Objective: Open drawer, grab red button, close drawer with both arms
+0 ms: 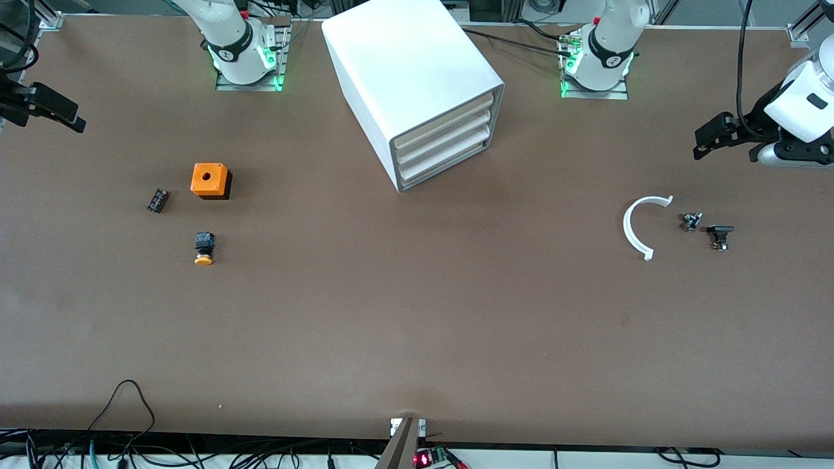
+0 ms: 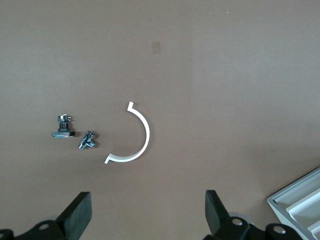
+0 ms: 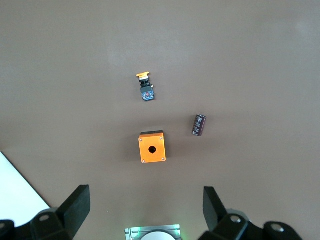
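The white box cabinet [image 1: 404,65] stands at the table's middle, between the arms' bases. Its three alike drawers [image 1: 446,137] are all shut. A corner of the cabinet shows in the left wrist view [image 2: 300,200] and in the right wrist view [image 3: 15,190]. The red-capped button is not in view. My left gripper [image 1: 702,138] is open and empty in the air over the left arm's end of the table; it also shows in the left wrist view [image 2: 148,212]. My right gripper [image 1: 77,122] is open and empty over the right arm's end; it also shows in the right wrist view [image 3: 145,210].
Toward the right arm's end lie an orange box with a hole [image 1: 210,180] [image 3: 152,148], a yellow-capped button [image 1: 204,249] [image 3: 145,87] and a small black part [image 1: 157,200] [image 3: 199,125]. Toward the left arm's end lie a white arc [image 1: 642,225] [image 2: 137,135] and two small metal parts [image 1: 692,221] [image 1: 720,234].
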Controlling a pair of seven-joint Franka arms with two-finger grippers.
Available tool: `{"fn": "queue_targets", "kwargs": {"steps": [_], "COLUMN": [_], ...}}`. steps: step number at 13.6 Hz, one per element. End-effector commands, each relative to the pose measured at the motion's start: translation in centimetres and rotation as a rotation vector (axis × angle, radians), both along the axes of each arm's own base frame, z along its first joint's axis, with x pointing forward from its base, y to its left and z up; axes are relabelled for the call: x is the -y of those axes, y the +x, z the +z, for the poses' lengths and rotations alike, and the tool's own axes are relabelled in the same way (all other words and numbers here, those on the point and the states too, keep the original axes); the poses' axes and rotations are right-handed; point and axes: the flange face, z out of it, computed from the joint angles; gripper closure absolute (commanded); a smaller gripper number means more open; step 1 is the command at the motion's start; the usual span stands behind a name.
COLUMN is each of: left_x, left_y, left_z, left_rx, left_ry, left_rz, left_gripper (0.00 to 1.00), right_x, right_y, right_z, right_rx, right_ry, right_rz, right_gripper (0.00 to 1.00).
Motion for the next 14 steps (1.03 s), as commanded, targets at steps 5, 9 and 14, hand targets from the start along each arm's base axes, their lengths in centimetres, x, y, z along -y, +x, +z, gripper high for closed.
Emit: {"fn": "queue_targets", "kwargs": {"steps": [5,9,14], "left_x": [-0.2,-0.2,-0.5], "left_y": [1.3,1.4,1.4], "left_z": [1.1,1.0,0.9], "left_rx": [-0.008,-0.013,-0.015], "left_ry": [0.015,0.014,0.014], "left_rz": [-0.019,-0.019,-0.013], "left_gripper": [0.00,0.00,0.00], "right_x": [0.0,0.0,-0.1], "right_y": [-0.5,-0.5,-0.5], "right_z": [0.2,0.2,0.1], "right_rx": [0.014,0.016,0.014], "right_ry": [0.013,0.013,0.013], "right_rz": [0.013,0.013,0.015], "right_gripper": [0.00,0.00,0.00]}}
